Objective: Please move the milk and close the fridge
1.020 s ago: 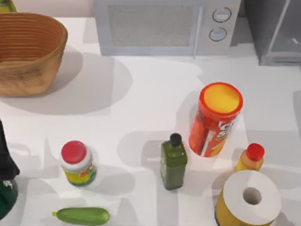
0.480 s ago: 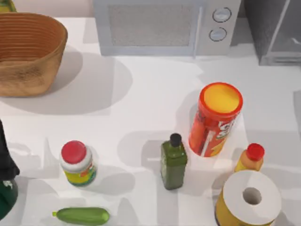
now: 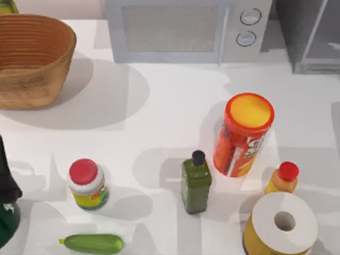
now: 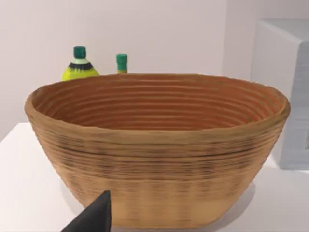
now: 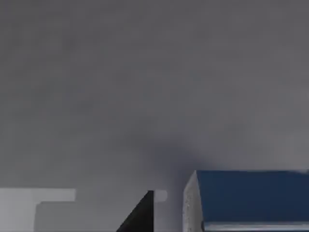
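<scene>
The white table (image 3: 159, 106) is full of things: a woven basket (image 3: 32, 58) at the far left corner, a microwave (image 3: 186, 29) along the far edge, and the grey fridge (image 3: 311, 34) at the far right corner, its glassy door not yet shut. Near the front edge stand a red-capped jar (image 3: 86, 184), a green bottle (image 3: 196, 183), a tall orange can (image 3: 243, 134) and a paper roll (image 3: 281, 223), with a cucumber (image 3: 93, 243) lying beside them. The left arm (image 3: 6, 196) waits at the left edge, facing the basket. The right wrist view looks at a grey wall with the blue top of the milk (image 5: 248, 198) close by, so the milk seems to be inside the fridge. I cannot tell if either arm's fingers are apart or together. I think the right arm is busy with the milk. Next, the milk must end up clear of the door, and then the door must be pushed shut.
</scene>
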